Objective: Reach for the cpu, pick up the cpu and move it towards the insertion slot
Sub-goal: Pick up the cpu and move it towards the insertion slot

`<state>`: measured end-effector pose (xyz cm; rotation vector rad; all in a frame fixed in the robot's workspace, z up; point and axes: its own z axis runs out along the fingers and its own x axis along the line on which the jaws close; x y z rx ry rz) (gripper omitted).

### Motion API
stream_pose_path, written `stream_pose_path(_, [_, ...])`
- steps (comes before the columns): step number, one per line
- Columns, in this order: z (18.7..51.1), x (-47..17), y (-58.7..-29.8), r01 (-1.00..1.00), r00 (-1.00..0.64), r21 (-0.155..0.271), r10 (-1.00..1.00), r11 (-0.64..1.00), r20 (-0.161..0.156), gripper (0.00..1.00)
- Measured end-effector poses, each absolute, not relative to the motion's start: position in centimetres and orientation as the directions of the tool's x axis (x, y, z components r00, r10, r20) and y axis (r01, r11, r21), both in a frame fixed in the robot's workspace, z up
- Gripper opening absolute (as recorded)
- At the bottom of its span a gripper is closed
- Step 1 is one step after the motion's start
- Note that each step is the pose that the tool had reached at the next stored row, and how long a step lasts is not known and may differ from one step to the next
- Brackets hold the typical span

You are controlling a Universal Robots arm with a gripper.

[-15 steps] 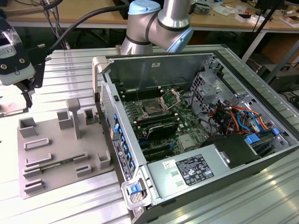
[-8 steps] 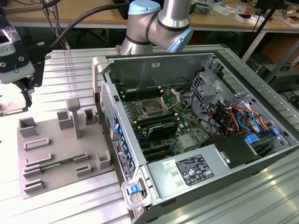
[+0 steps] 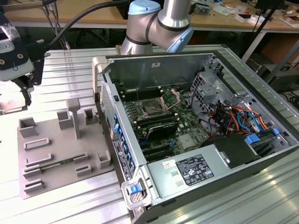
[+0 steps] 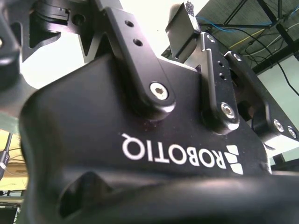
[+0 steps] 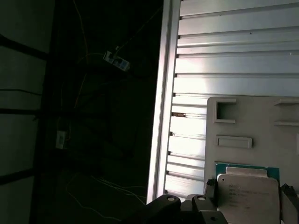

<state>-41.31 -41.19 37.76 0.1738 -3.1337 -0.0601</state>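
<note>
Hand (image 3: 26, 97) sits at the exterior view's left, raised over the ribbed metal table (image 3: 70, 65) beside the far end of the grey tray (image 3: 56, 154). In the first wrist view the cpu (image 5: 246, 198) lies between the two dark fingers (image 5: 210, 190), silver top facing the camera and a strip of green board showing along one edge. The fingers bear on two opposite sides of it, so the hand reads as closed on the cpu. Behind the chip, the same view shows the tray's pale surface with its rectangular recesses, then the table's bright slats, then a dark drop past the table edge with loose cables. The chip is lifted clear of the tray. The second wrist view looks up at the hand's black body and linkages, with one finger pad (image 4: 180, 29) against a bright background. The insertion slot (image 3: 152, 110) is inside the open computer case (image 3: 154, 63), lying on the table to the exterior view's right of the tray. The slot's steel bracket stands hinged up, with green board around the socket. Hand and cpu are well apart from the slot, with the tray and the case's near wall between them. A grey power-supply box (image 3: 191, 170) fills the case's near corner. The arm (image 3: 163, 21) rises behind the case.
</note>
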Motion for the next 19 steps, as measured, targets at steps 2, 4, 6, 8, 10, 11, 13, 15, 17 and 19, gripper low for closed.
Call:
stream_pose_path(2, [37.82, -41.31, -41.19, -0.110, -0.994, 0.038, -0.111, 0.993, 0.000, 0.55])
stream_pose_path(4, [37.88, -41.31, -41.19, -0.111, -0.994, 0.038, -0.111, 0.993, 0.000, 0.55])
stream_pose_path(6, [37.94, -41.31, -41.19, -0.111, -0.994, 0.038, -0.111, 0.993, 0.000, 0.55])
stream_pose_path(8, [38.00, -41.31, -41.19, -0.111, -0.994, 0.038, -0.111, 0.993, 0.000, 0.55])
stream_pose_path(10, [38.05, -41.31, -41.20, -0.111, -0.994, 0.038, -0.111, 0.993, 0.000, 0.55])
stream_pose_path(11, [38.11, -41.31, -41.19, -0.111, -0.994, 0.038, -0.111, 0.993, 0.000, 0.55])
stream_pose_path(13, [38.17, -41.31, -41.19, -0.111, -0.994, 0.038, -0.111, 0.993, 0.000, 0.55])
stream_pose_path(15, [38.24, -41.31, -41.19, -0.111, -0.994, 0.038, -0.111, 0.993, 0.000, 0.55])
stream_pose_path(17, [38.29, -41.31, -41.19, -0.110, -0.994, 0.038, -0.111, 0.993, 0.000, 0.55])
stream_pose_path(19, [38.35, -41.31, -41.19, -0.111, -0.994, 0.038, -0.111, 0.993, 0.000, 0.55])
